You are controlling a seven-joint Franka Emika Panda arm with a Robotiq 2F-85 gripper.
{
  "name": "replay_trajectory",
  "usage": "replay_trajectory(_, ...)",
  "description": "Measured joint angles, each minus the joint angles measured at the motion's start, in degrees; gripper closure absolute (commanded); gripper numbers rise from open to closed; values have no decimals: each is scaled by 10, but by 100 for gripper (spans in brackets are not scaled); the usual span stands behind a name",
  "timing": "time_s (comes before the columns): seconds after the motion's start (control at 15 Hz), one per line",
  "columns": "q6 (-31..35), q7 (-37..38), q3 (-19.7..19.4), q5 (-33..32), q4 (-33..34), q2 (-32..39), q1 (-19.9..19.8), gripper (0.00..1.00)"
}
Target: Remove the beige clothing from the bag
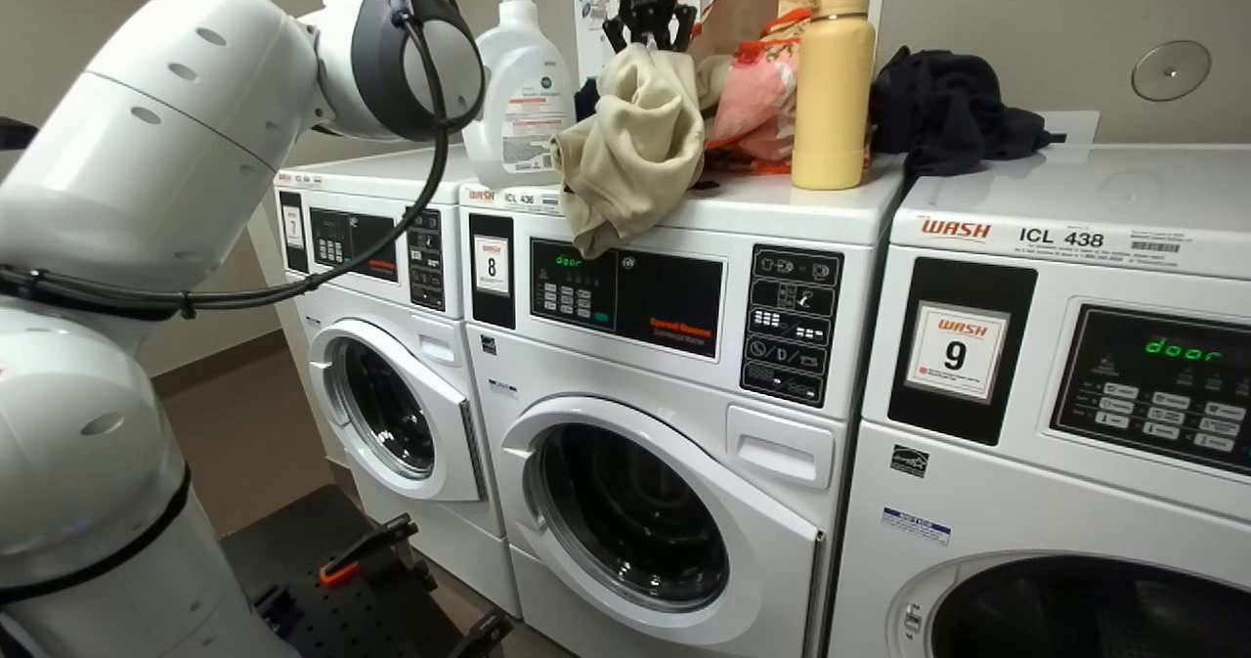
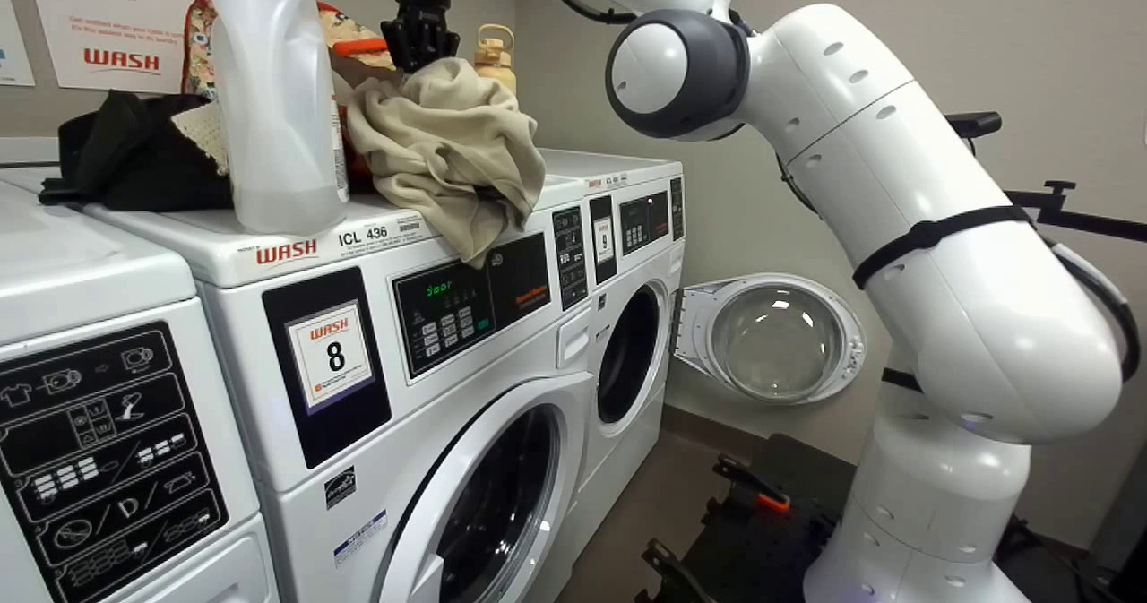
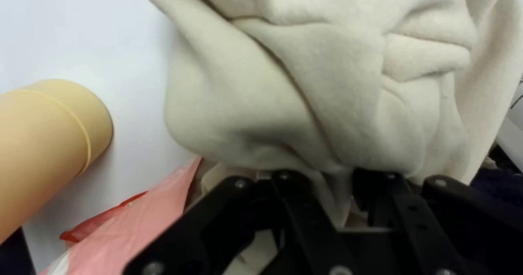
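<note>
My gripper (image 1: 650, 37) is opening at the top of the beige clothing (image 1: 635, 140), above the front edge of the middle washer. The bunched clothing also shows in an exterior view (image 2: 439, 137), with its lower end hanging over the washer's front edge and control panel. In the wrist view a fold of the clothing (image 3: 318, 83) is between the gripper fingers (image 3: 333, 181). The bag (image 1: 757, 96), pink and red with a floral pattern, stands behind the clothing. It shows partly in an exterior view (image 2: 354, 34) and the wrist view (image 3: 151, 222). Its opening is mostly hidden.
A yellow bottle (image 1: 834, 96) stands beside the bag. A white detergent bottle (image 1: 523, 101) stands on the opposite side, close to the clothing; it also shows in an exterior view (image 2: 278, 110). Dark clothing (image 1: 948, 101) lies at the back. An open washer door (image 2: 775, 339) sticks out.
</note>
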Motion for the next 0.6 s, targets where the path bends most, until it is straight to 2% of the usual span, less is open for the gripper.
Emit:
replay_trajectory(0.27,2,0,-1,-1,5,-24,-5,1)
replay_trajectory(0.6,12,0,-2,-2,6,-59,-5,0)
